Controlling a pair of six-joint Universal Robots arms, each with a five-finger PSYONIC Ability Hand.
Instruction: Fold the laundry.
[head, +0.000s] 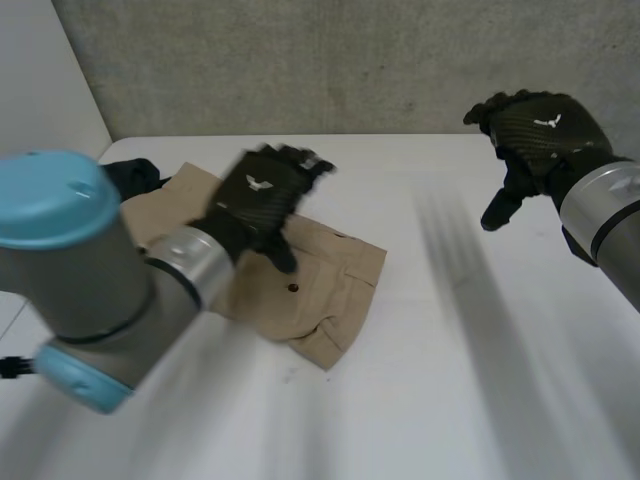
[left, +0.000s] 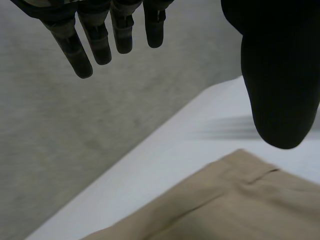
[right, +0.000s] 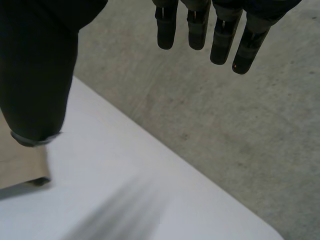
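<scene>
Shorts (head: 330, 290) lie flat but a bit bunched on the tabletop (head: 450, 350), so I think they are not folded yet. The left hand (head: 258, 195) hangs over them. Its fingers (left: 82, 55) are straight and spread and hold nothing, and the tan cloth is under the fingertips, not touching. It looks ready to reach down. The right hand (head: 545, 125) is up high, far from the shorts. Its fingers (right: 222, 40) are straight too and hold nothing, with bare tabletop under them. A dark cloth (head: 135, 175) sits beside the shorts.
</scene>
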